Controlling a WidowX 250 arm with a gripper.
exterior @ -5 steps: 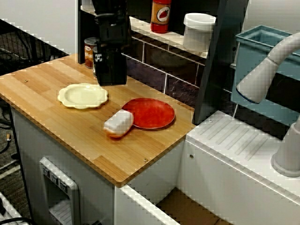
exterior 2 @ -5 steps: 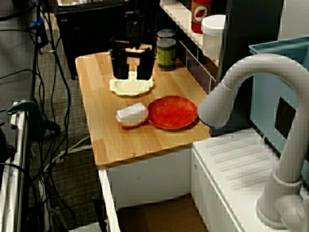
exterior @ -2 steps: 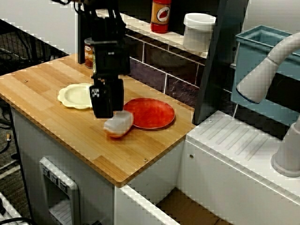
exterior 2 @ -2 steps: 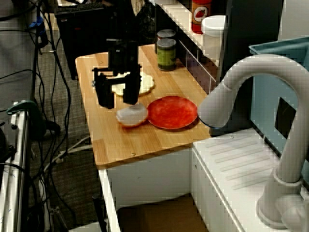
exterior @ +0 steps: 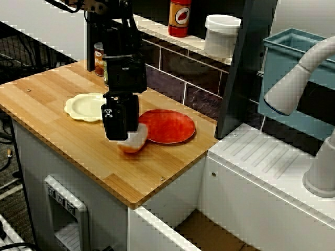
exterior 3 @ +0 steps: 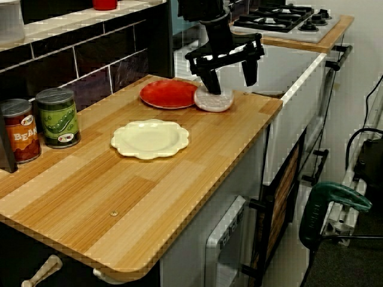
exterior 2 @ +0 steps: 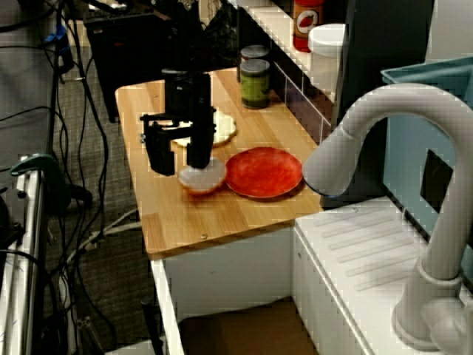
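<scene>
On wooden counter (exterior 2: 174,214), black gripper (exterior 2: 179,164) hangs low, fingers (exterior 2: 198,151) spread wide, nothing in grasp. Red plate (exterior 2: 264,171) near front corner, cream plate (exterior 3: 149,138) beside it. White-topped object (exterior 2: 205,178) lies against red plate's rim, directly under one finger; contact unclear. Two cans (exterior 3: 58,118) stand close together, by tiled wall.

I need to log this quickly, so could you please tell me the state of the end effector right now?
End effector: open wide, holding nothing, low over the counter right by the white-topped object.
</scene>
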